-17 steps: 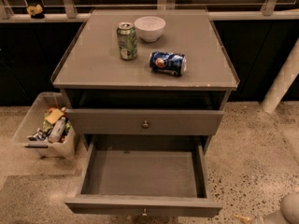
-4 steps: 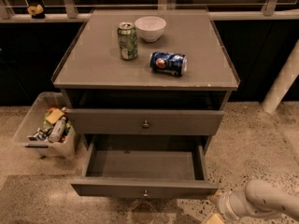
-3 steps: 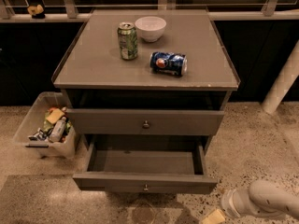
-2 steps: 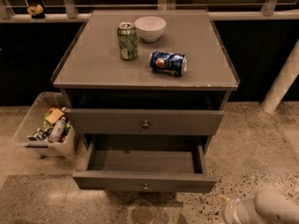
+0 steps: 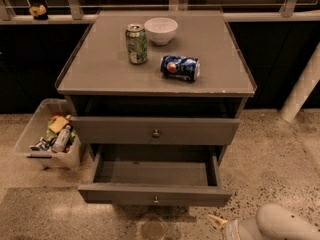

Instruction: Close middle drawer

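The middle drawer is a grey drawer with a slim front panel and a small round knob. It stands partly pulled out of the grey cabinet, and its shallow tray shows empty. My gripper is at the bottom right edge of the view. It is low and to the right of the drawer's front right corner, apart from it. The pale arm behind it is mostly cut off by the frame.
The drawer above sits nearly shut. A green can, a white bowl and a blue can lying on its side are on the cabinet top. A clear bin of litter stands to the left. A white post stands to the right.
The middle drawer has slid in from much further out and stopped about a second ago. My arm has moved left, away from the frame's corner.
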